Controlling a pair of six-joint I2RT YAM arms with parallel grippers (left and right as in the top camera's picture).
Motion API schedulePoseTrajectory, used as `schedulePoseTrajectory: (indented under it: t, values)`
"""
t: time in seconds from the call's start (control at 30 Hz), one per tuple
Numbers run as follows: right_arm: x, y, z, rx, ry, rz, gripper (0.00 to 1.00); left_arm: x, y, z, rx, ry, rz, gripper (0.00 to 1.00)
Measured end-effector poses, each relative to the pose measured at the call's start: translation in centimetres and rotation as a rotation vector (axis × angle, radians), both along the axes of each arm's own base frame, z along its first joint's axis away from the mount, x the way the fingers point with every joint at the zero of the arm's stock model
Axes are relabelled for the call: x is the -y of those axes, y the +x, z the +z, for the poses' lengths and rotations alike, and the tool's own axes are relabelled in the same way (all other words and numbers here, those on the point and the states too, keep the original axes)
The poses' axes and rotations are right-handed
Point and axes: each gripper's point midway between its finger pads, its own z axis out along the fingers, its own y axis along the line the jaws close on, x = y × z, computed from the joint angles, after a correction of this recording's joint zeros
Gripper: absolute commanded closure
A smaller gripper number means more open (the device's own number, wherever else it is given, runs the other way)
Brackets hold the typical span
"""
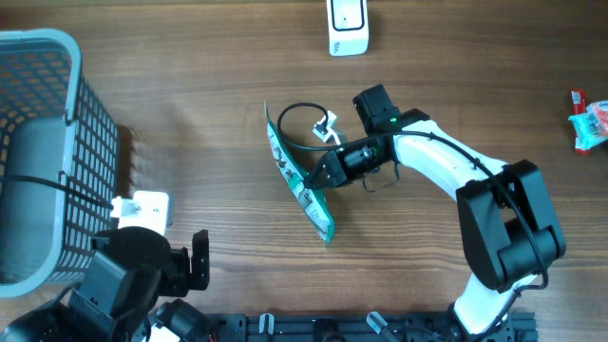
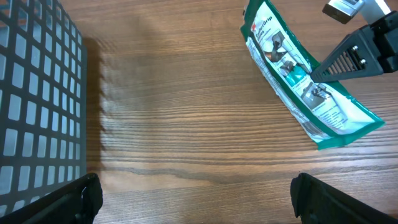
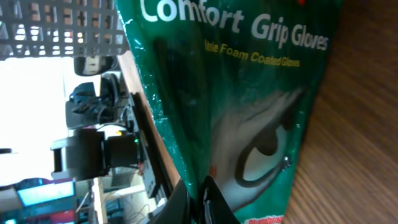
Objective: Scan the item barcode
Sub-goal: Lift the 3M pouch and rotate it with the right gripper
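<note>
Left edge cuts off the basket (image 1: 38,142), far edge the scanner (image 1: 348,28); print on the pack (image 1: 288,163) is too small to read.

Grey basket (image 1: 95,171), red packet (image 1: 590,123)

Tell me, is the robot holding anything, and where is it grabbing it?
The right gripper pinches the green glove packet by one long edge, about midway. The left gripper holds nothing.
</note>
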Motion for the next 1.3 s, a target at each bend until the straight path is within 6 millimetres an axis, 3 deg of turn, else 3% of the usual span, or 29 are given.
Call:
schedulePoseTrajectory:
  t: [0.23,0.5,1.2,1.3]
  values:
    - [1.1,1.0,-1.4,0.014,-0.14,-0.061,0.96,0.0,0.0,0.0,0.0,0.0,0.0,0.0]
    - [3.7,2.6,3.5,0.205,-0.285,-0.175,0.95,0.0,0.0,0.0,0.0,0.0,0.0,0.0]
    - [8.5,5.3,1.1,0.296,-0.601,-0.34,0.96,0.0,0.0,0.0,0.0,0.0,0.0,0.0]
    - [7.1,4.9,2.1,0.25,-0.459,-0.301,0.96,0.0,0.0,0.0,0.0,0.0,0.0,0.0]
